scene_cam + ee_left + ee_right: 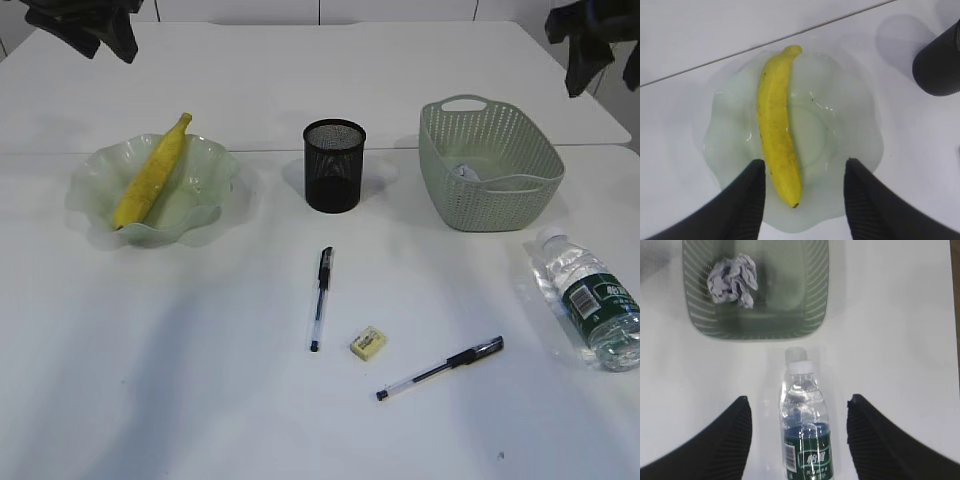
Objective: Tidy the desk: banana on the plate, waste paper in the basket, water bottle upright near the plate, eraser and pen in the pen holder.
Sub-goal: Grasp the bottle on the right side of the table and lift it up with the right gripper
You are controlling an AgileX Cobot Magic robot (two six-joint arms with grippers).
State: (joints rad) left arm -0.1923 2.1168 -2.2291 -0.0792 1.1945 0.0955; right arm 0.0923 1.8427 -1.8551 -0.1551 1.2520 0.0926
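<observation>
The yellow banana (150, 182) (776, 125) lies across the pale green plate (215, 165) (855, 105). My left gripper (95, 25) (805, 165) hangs open high above it, holding nothing. The crumpled waste paper (732, 280) rests inside the green basket (490, 165) (815, 300). On its side at the right lies the water bottle (590, 300) (807, 430), cap toward the basket. My right gripper (600, 45) (799, 399) is open well above it, one finger on each side. Two pens (320, 298) (440, 368) and a yellow eraser (368, 343) lie in front of the black mesh pen holder (334, 165).
The table is white, with a seam running across it behind the plate, holder and basket. The holder's dark side (940, 65) shows at the right edge of the left wrist view. The bottle lies close to the table's right edge.
</observation>
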